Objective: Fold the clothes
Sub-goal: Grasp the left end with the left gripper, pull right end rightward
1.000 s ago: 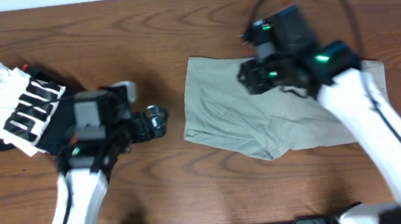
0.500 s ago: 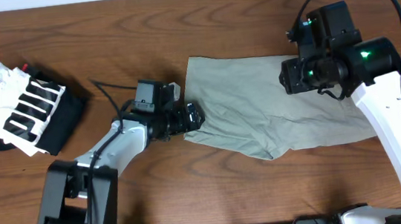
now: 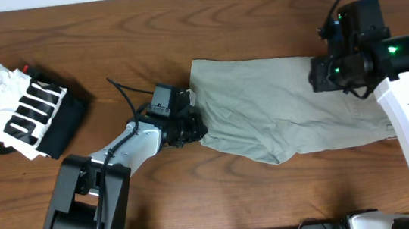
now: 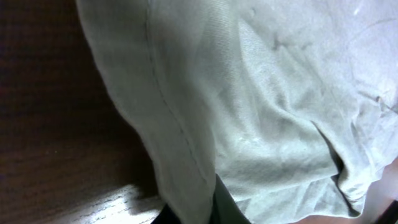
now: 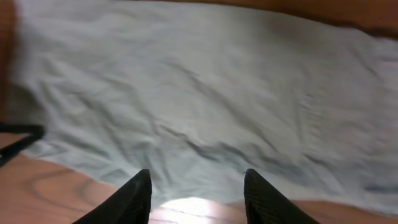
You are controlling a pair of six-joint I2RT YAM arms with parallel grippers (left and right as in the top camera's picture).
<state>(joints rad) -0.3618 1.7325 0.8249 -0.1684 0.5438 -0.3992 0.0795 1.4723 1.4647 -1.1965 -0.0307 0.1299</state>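
The clothes are a wrinkled khaki garment lying spread on the wooden table, centre to right in the overhead view. My left gripper sits at the garment's left edge and is shut on the hem. In the left wrist view the stitched edge of the clothes runs down into that gripper, pinched between dark fingers. My right gripper hovers over the right part of the clothes. In the right wrist view it stands open, with cloth and bare wood showing between its fingertips.
A pile of black-and-white striped garments lies at the far left of the table. A black cable trails from the left arm.
My left arm swung right to the garment's left edge and shut on the hem. My right arm moved right across the cloth, its jaws narrowing a little.
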